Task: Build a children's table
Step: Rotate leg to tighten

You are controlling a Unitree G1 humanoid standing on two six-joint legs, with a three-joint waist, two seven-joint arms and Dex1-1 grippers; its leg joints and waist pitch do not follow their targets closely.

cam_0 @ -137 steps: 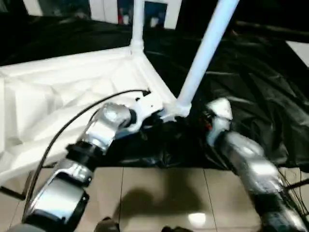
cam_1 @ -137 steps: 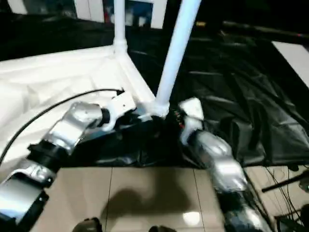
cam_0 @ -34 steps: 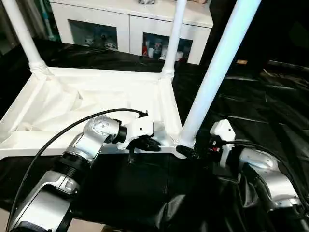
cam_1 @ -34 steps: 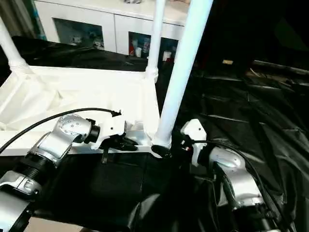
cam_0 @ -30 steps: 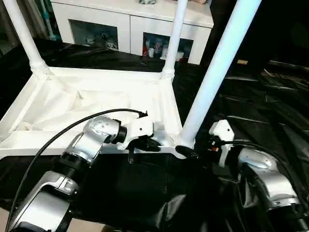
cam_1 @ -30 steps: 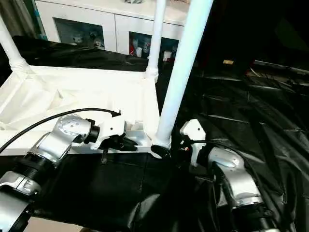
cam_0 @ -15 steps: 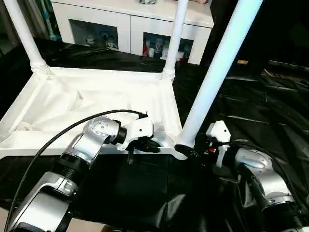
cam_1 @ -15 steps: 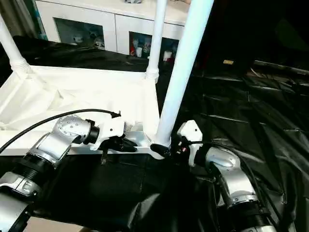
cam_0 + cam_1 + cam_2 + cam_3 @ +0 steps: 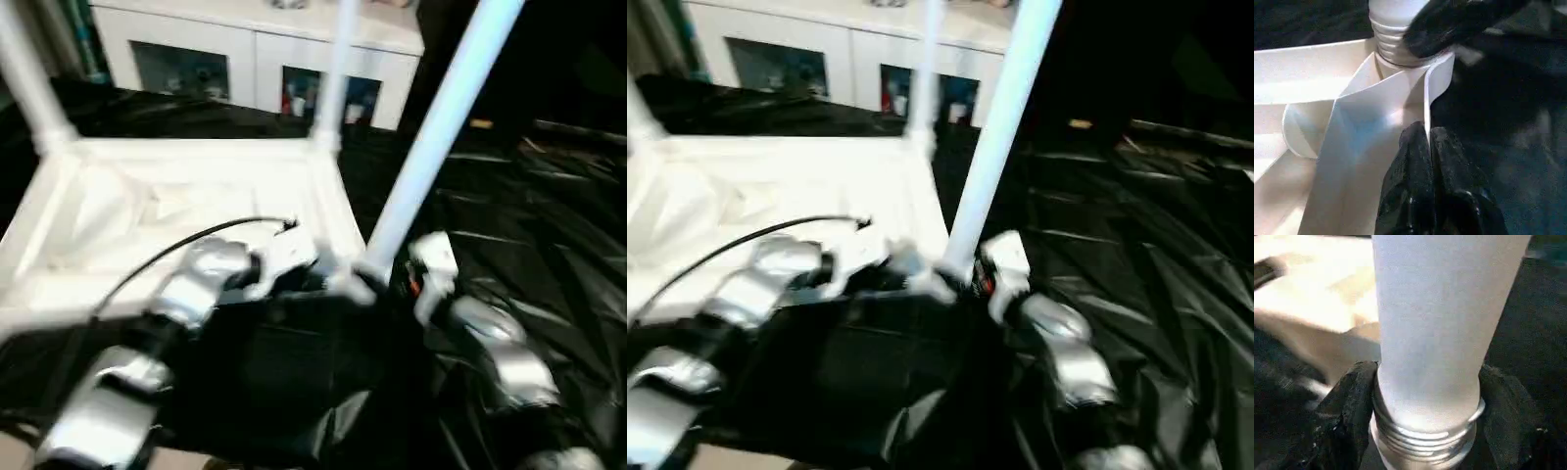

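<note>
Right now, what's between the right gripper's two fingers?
The near leg of the children's table, just above its threaded base; the right gripper's fingers flank it on both sides, seen in the right wrist view.

Right gripper (image 9: 1425, 431): brought in from just beside the near-corner leg (image 9: 1430, 328); its fingers (image 9: 1347, 416) are now pressed against both sides of the leg's threaded base.

Near-corner leg: tilt is about the same as a second ago.
</note>
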